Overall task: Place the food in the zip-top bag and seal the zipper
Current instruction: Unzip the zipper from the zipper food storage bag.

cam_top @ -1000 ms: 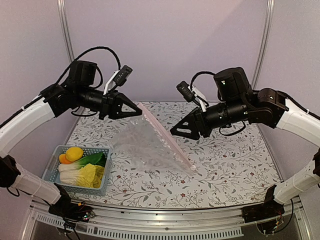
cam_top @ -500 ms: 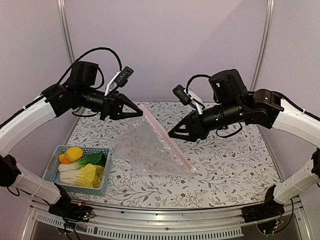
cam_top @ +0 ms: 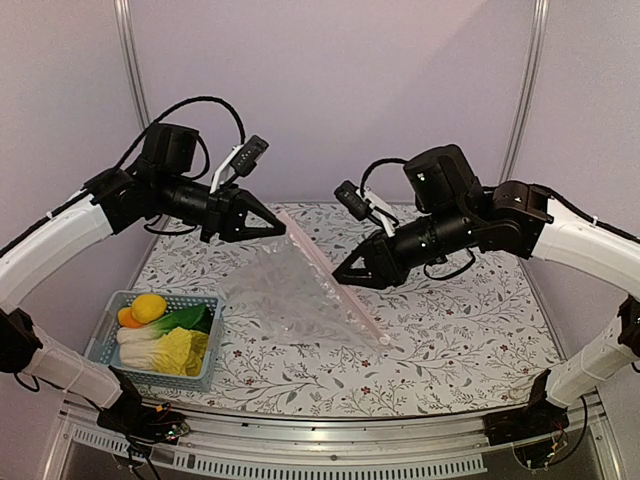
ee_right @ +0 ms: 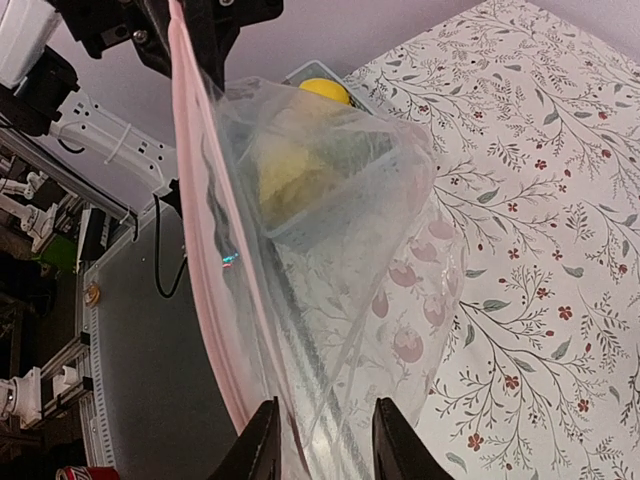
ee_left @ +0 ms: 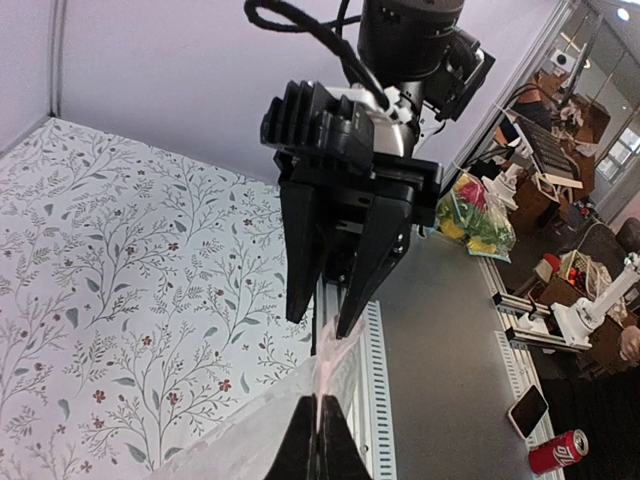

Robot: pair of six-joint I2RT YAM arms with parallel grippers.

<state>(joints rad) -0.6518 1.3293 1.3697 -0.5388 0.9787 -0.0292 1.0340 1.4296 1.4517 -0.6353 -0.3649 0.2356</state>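
The clear zip-top bag (cam_top: 290,295) hangs slanted over the table, and its pink zipper (cam_top: 355,305) edge runs down to the right. My left gripper (cam_top: 278,229) is shut on the bag's upper corner (ee_left: 322,375). My right gripper (cam_top: 338,279) stands open halfway along the zipper edge, its jaws astride the bag (ee_right: 340,230) without pinching it. The food lies in the blue basket (cam_top: 212,345) at front left: a yellow fruit (cam_top: 149,307), an orange fruit (cam_top: 128,318), dark-green bok choy (cam_top: 188,320) and pale napa cabbage (cam_top: 172,350).
The floral tablecloth (cam_top: 460,320) covers the table. Metal frame posts (cam_top: 128,60) stand at the back corners. The bag's lower corner (cam_top: 385,340) hangs above the cloth near the middle. A slotted rail (ee_left: 372,400) runs along the table's edge.
My right gripper has moved left and down onto the bag's zipper edge, and its jaws have narrowed. The left gripper has kept its hold and place.
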